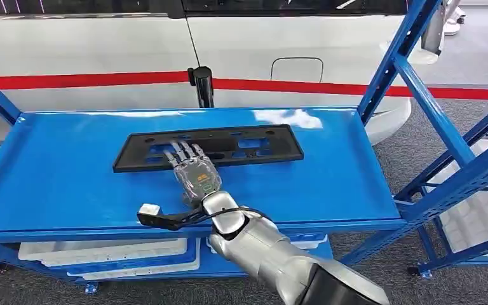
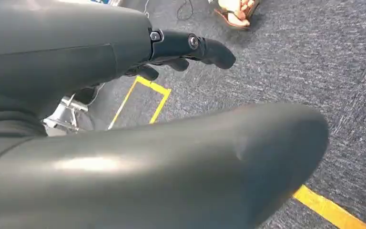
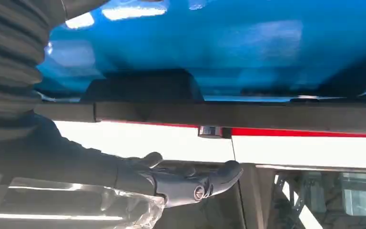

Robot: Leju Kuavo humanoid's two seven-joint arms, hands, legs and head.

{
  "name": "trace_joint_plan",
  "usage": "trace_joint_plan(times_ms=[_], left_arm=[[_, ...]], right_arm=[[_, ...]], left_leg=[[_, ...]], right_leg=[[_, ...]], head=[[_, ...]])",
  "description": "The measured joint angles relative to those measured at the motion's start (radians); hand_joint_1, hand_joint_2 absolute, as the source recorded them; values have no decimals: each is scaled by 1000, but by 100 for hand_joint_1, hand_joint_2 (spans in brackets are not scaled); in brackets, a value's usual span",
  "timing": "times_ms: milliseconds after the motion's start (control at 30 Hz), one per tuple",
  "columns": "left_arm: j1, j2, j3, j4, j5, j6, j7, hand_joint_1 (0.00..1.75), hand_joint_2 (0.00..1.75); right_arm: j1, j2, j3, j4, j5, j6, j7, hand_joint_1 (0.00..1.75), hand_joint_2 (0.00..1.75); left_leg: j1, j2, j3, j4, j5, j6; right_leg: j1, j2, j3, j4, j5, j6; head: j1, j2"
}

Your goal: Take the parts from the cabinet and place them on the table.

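While the right arm (image 1: 273, 254) reaches up from the near edge of the blue shelf (image 1: 57, 171), the right hand (image 1: 194, 170) lies palm-down with fingers extended above the black plastic part (image 1: 229, 147). The hand overlaps the part's near long edge, left of its middle. No curl around it, so this reads as hovering over it, not a grasp. Right wrist view agrees: fingers (image 3: 190, 183) straight, nothing wrapped.

Part position: flat on the shelf top, long side parallel to the shelf's far edge, roughly centred between left and right edges, closer to the far edge than the near one. It has several cut-outs.

Left hand (image 2: 181, 52): seen in left wrist view hanging over grey carpet (image 2: 305, 62) with yellow tape lines (image 2: 147, 95); fingers nearly straight, nothing in them.

Containers: white trays (image 1: 101, 251) sit on the lower shelf level below the near edge; contents not visible. More white trays (image 1: 476, 216) in the adjacent rack on the right, contents can't tell.

Behind the shelf's far edge: white vehicle body (image 1: 260, 51) with red stripe.
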Motion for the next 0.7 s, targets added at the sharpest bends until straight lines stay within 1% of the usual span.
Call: trace_joint_plan(times_ms=[67, 167, 333, 400, 633, 667, 700], left_arm=[[-2, 0, 7, 4, 1, 0, -12, 0, 0], [-4, 0, 18, 11, 1, 0, -21, 0, 0], [-5, 0, 22, 22, -2, 0, -28, 0, 0], [-6, 0, 23, 25, -2, 0, -30, 0, 0], [-6, 1, 32, 32, -2, 0, -35, 0, 0], [-6, 1, 32, 34, -2, 0, -39, 0, 0], [-7, 2, 32, 36, 0, 0, -46, 0, 0]], right_arm=[[-8, 0, 7, 7, 16, 1, 11, 0, 175], [-14, 0, 14, 16, 29, 1, 18, 0, 175], [-26, 0, 20, 33, 43, 14, 40, 0, 175], [-37, 0, 21, 51, 45, 15, 59, 0, 175], [-78, -14, -3, 124, 56, 0, 109, 0, 175], [-82, -18, -9, 131, 56, -1, 115, 9, 175], [-87, -24, -19, 138, 48, -1, 121, 93, 175]], left_leg=[[-1, 0, -1, 0, 1, 1], [-1, 0, -1, 0, 2, 3], [1, 0, -1, 0, 2, 3], [2, 0, -1, 0, 2, 3], [3, 1, 0, 0, 3, 3], [4, 0, 0, 0, 3, 3], [4, 1, 0, 0, 3, 3]], right_leg=[[-1, 0, -1, 0, 1, 7], [-1, 0, -1, 0, 2, 9], [-1, 0, -2, 0, 3, 9], [-1, 0, -2, 0, 3, 9], [-1, 0, -3, 0, 3, 9], [-1, 0, -3, 0, 3, 9], [-1, 0, -3, 0, 3, 9]], head=[[0, 0], [0, 0], [0, 0], [0, 0], [0, 0], [0, 0], [0, 0]])
